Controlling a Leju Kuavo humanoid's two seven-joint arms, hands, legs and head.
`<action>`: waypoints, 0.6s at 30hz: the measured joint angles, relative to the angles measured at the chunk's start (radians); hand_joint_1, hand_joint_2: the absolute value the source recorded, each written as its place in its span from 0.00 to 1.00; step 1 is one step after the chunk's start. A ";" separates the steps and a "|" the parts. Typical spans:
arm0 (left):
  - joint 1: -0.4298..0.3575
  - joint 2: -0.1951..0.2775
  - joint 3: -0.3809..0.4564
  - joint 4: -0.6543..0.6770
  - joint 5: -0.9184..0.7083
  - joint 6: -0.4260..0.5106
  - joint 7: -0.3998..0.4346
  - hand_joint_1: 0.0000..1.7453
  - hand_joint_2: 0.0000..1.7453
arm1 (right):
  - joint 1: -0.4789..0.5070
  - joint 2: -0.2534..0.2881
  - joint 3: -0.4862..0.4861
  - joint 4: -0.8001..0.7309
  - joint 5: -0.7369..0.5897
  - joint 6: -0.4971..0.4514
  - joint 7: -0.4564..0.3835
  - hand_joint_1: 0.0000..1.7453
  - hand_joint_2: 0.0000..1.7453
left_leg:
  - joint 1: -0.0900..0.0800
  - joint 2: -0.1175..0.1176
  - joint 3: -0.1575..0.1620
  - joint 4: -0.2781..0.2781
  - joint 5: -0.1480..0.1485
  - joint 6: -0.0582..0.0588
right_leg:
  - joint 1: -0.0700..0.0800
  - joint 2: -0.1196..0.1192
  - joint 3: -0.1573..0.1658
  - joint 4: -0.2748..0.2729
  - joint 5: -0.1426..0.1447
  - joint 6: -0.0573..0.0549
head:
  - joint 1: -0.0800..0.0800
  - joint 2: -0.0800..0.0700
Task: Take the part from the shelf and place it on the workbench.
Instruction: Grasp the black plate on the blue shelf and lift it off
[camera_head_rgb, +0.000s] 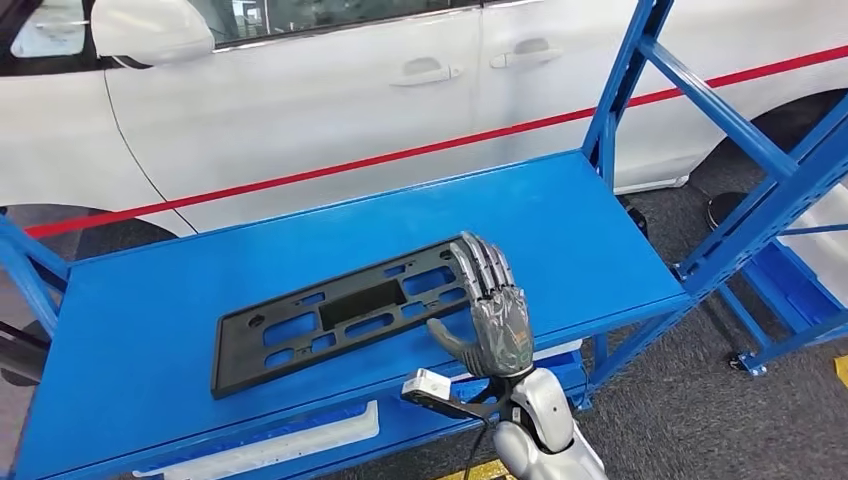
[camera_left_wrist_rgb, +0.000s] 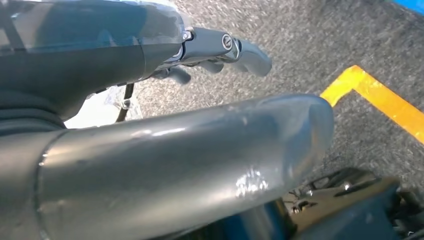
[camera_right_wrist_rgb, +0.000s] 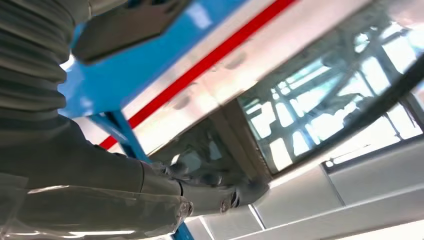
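Right hand was open, fingers pointing up beside the black plastic panel's end on the blue shelf, grasping nothing; a one-ended lift risked tilt and slippage.

Part: I read it as matt black plastic, moulded, slightly grainy, no shine. Shelf: painted metal, smooth blue deck with a soft sheen; the frame uprights have the same paint. Right hand: metallic grey fingers, glossy, under a clear crinkled film over the palm back. Left hand: shiny grey plastic with a smooth thumb, scuffed. Floor: rough grey carpet-like surface, with a yellow painted line. Car: gloss white bodywork, red tape stretched in front of it.
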 joint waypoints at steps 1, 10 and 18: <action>0.001 -0.001 0.001 0.000 0.000 0.000 0.000 0.00 0.00 | 0.000 -0.002 0.008 -0.022 -0.015 0.005 -0.003 0.00 1.00 | -0.003 -0.002 0.002 -0.011 0.010 0.003 | -0.004 -0.001 0.002 -0.009 0.007 0.008 | -0.002 0.000; 0.022 -0.017 0.031 0.000 0.014 0.007 -0.003 0.00 0.00 | 0.120 -0.131 0.053 -0.277 -0.206 0.090 -0.055 0.00 1.00 | 0.032 -0.008 0.027 -0.045 0.044 -0.007 | -0.040 0.012 -0.077 0.233 -0.125 0.074 | 0.003 0.000; 0.015 -0.020 0.039 0.000 0.003 0.003 0.009 0.00 0.00 | 0.160 -0.180 0.053 -0.368 -0.242 0.120 -0.066 0.00 1.00 | 0.048 -0.008 0.049 -0.007 -0.031 -0.068 | -0.044 0.014 0.058 0.037 -0.102 0.029 | 0.004 0.000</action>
